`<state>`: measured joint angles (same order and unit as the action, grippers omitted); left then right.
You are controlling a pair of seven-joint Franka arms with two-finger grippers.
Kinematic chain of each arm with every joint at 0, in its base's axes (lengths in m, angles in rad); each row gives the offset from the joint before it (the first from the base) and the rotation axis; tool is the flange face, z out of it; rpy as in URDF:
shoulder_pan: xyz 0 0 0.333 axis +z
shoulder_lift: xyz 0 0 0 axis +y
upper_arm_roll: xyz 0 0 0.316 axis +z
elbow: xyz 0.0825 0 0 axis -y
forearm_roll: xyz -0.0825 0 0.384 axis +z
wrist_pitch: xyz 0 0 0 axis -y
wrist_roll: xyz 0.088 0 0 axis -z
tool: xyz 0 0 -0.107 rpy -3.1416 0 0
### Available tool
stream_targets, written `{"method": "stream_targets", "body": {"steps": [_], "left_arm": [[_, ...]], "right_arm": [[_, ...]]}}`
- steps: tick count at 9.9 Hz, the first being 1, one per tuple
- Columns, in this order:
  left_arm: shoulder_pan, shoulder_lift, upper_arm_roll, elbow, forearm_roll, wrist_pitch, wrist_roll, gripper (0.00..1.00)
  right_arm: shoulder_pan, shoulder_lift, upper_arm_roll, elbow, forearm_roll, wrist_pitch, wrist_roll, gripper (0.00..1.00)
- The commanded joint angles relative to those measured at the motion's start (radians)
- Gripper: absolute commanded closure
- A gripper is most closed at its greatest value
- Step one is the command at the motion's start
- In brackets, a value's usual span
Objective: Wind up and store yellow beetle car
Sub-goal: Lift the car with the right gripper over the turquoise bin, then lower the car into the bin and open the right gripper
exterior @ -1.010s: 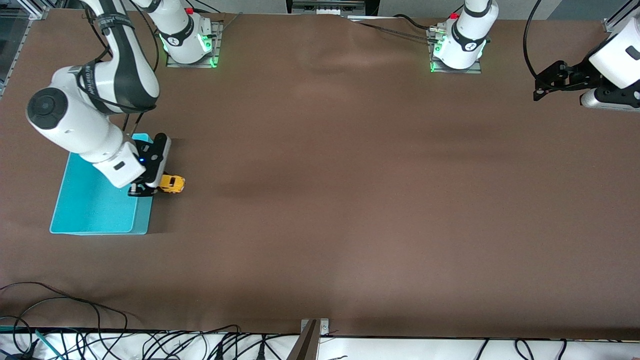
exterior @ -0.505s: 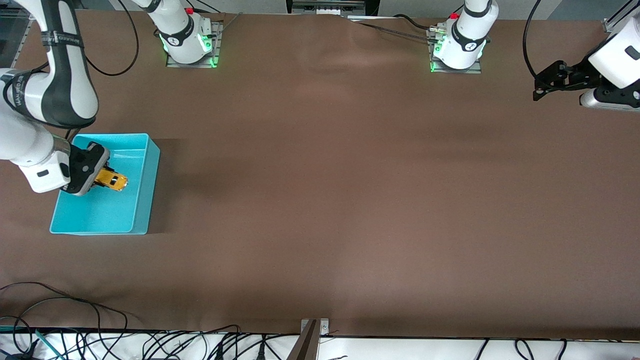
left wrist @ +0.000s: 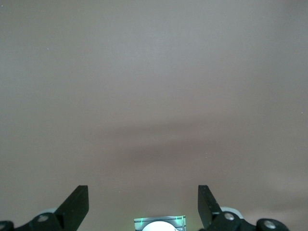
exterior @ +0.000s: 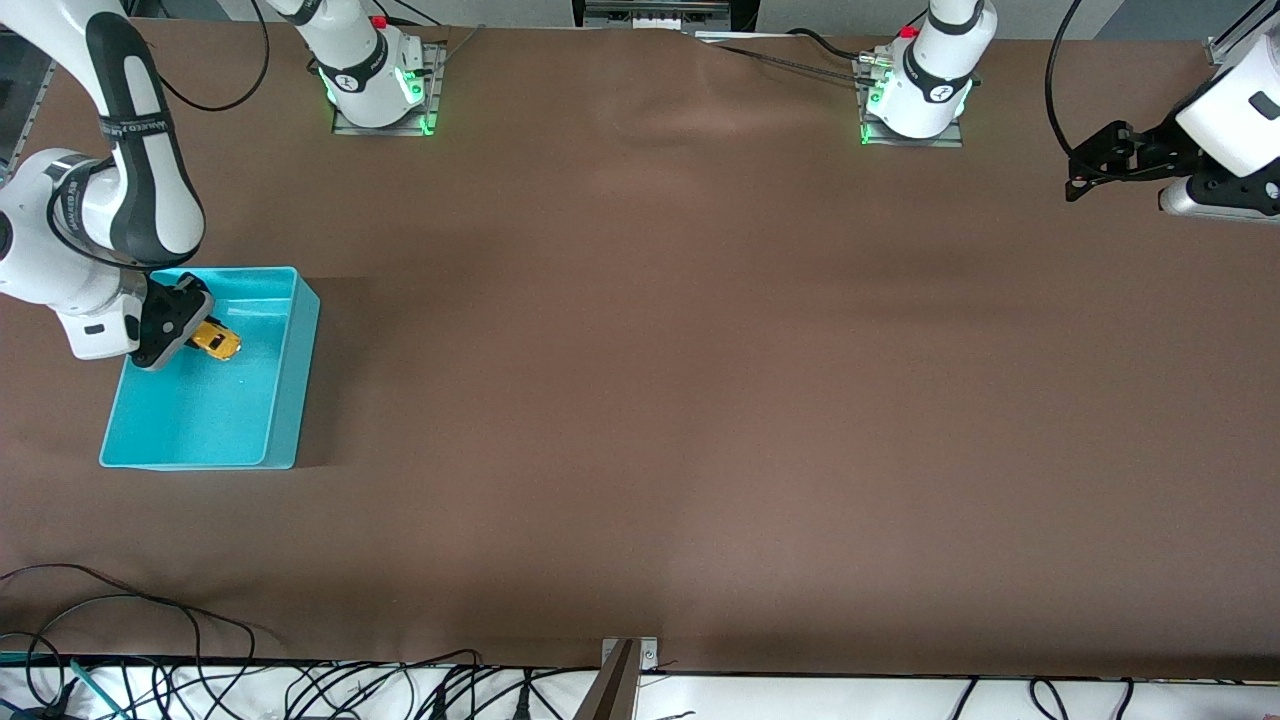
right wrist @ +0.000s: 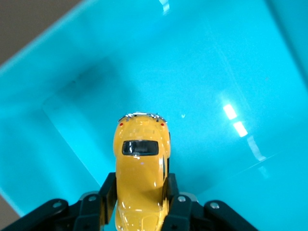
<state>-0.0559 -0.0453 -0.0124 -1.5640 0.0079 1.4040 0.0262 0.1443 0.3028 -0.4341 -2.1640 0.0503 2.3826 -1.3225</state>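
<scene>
Fingers of your right gripper (right wrist: 139,204) are clamped on the flanks of the yellow beetle car (right wrist: 140,168), one black pad on each side of the body, with the rest of the car sticking out past the fingertips. In the front view you see that gripper (exterior: 190,335) reaching in over the turquoise bin (exterior: 285,400), over the part of the bin farthest from the front camera, with the car (exterior: 215,341) held above the bin's floor; whether the wheels touch the floor you cannot tell.

Your left gripper (exterior: 1085,175) waits at the left arm's end of the table (exterior: 700,400), its fingers spread wide and holding nothing. The left wrist view shows the two black fingertips (left wrist: 77,204) well apart over bare brown tabletop.

Inside the bin, the right wrist view gives you open turquoise floor ahead of the car's end, with the bin's walls rising around that floor. The bin stands at the right arm's end of the table. Cables (exterior: 150,640) run along the table's edge nearest the front camera.
</scene>
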Motion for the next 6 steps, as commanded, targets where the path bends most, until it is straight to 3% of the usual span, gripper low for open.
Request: {"method": "stream_targets", "body": {"steps": [1,6], "left_arm": [[-0.002,0.015,-0.004,0.038,0.015,-0.027,-0.011,0.00],[-0.002,0.013,-0.004,0.038,0.015,-0.027,-0.011,0.00]], "right_arm": [[-0.015,0.039,-0.003,-0.008,0.041,0.047,0.034,1.00],[-0.023,0.101,-0.003,-0.002,0.123,0.046,0.042,1.00]]}}
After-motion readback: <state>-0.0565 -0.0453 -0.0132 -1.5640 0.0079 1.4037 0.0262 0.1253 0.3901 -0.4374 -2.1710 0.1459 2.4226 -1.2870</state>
